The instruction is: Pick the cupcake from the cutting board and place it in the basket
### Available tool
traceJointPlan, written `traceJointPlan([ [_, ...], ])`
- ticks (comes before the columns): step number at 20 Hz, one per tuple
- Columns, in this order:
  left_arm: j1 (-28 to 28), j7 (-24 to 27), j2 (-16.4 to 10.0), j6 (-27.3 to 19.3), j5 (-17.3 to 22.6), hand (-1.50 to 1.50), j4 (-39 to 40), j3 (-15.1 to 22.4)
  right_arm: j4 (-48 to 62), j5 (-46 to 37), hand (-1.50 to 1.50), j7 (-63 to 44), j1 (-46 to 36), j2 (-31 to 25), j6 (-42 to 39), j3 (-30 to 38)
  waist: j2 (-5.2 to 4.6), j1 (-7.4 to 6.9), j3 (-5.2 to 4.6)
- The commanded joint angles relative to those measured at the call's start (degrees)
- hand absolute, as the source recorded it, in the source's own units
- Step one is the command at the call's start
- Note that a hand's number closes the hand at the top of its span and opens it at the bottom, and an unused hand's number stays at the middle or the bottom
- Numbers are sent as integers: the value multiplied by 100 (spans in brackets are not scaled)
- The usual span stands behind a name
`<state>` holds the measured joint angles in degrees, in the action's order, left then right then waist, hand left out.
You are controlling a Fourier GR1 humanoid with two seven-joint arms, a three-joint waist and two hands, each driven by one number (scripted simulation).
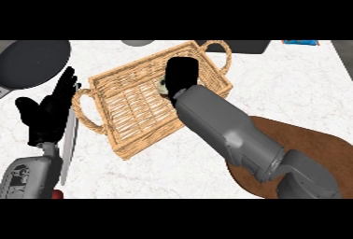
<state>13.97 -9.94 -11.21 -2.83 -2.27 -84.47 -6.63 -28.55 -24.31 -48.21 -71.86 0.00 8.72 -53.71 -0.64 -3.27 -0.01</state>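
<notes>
Wicker basket (131, 109) centre; my right hand (183, 72) curls round the mostly hidden cupcake (163, 87) at its one-o'clock end; left hand (45, 116) open, nine o'clock; cutting board (310, 140) half-covered.

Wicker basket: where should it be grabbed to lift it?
Probably the wicker basket's left loop handle, approached from the left: it juts clear of the woven wall beside the open left hand, while the right hand, holding the cupcake, occupies the inside.
</notes>
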Motion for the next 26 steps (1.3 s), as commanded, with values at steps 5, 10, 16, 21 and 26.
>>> traceJointPlan([
  [5,-34,92,25,-35,-7,0,-11,-46,-207,16,-150,-112,166,0,1037,141,5,52,0],
  [10,-51,226,21,54,8,0,321,-67,-526,55,-150,36,208,0,2031,477,18,166,-1],
  [16,-218,39,-47,18,27,0,-108,-110,-815,306,-150,-372,-161,-1,3094,1381,63,154,3],
  [21,-331,9,-47,-91,-20,0,-91,-188,-1729,109,-150,-672,693,-180,3481,1526,138,440,7],
  [26,-372,-149,-155,3,129,0,-273,-313,-2998,437,-150,-222,1644,-1037,3489,2053,133,501,9],
])
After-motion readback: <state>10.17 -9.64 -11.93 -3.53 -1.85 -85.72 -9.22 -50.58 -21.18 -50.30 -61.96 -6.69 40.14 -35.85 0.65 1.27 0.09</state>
